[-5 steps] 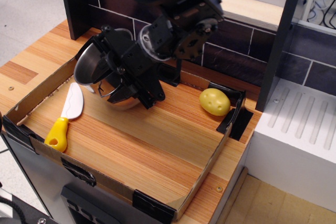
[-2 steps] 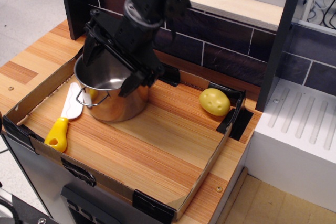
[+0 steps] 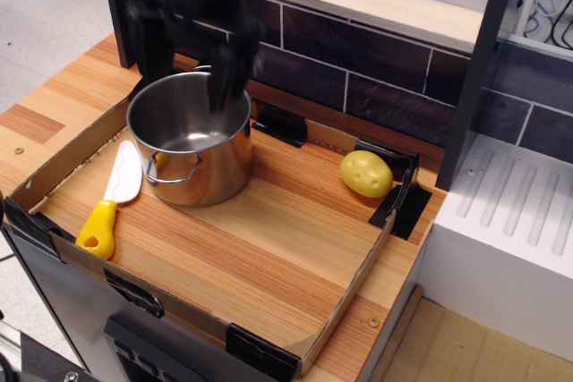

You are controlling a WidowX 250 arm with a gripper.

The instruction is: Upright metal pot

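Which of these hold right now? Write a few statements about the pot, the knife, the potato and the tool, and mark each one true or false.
1. The pot stands upright with its opening facing up. True.
2. The knife lies inside the pot. False: it lies on the tray floor, left of the pot.
3. The potato sits near the tray's right corner, apart from the pot. True.
4. The tool grips the potato. False: it is above the pot's back rim, blurred, with one finger reaching into the opening.
5. The pot has a loop handle on its front side. True.
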